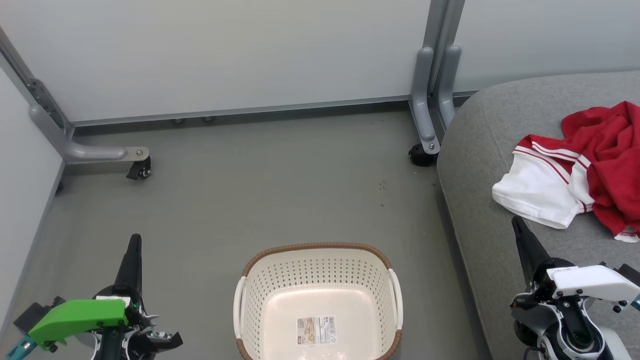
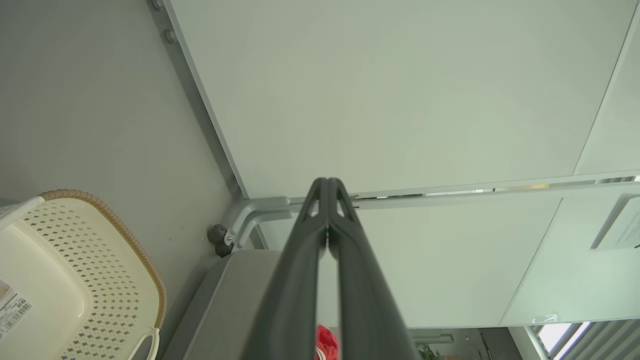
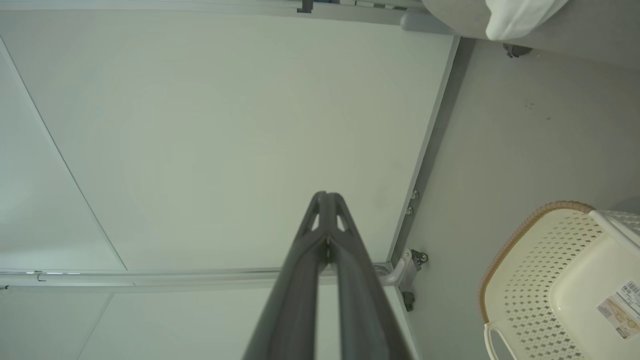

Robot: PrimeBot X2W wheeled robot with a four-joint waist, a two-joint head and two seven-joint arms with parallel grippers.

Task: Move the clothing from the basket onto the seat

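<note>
Both pinched closed, empty: your right end effector point(image 1: 515, 222) sat near the crumpled red-and-white clothing point(image 1: 585, 175) on the grey fabric seat point(image 1: 480, 150), left end effector point(image 1: 135, 239) beside the perforated basket point(image 1: 320, 249).

You have one basket point(image 1: 320, 246) on the floor, with two white handles point(image 1: 239, 305) and one label point(image 1: 316, 331) inside it. There is one seat point(image 1: 480, 165). The clothing point(image 1: 590, 165) on it looks like two garments: one white piece point(image 1: 535, 192) with red-striped trim and one red piece point(image 1: 612, 150). The heap runs off the head view's edge, so you can't be sure. You have two tools, the left tool point(image 1: 134, 245) and the right tool point(image 1: 517, 225), and at least four castors point(image 1: 141, 170) under the partitions.
</note>
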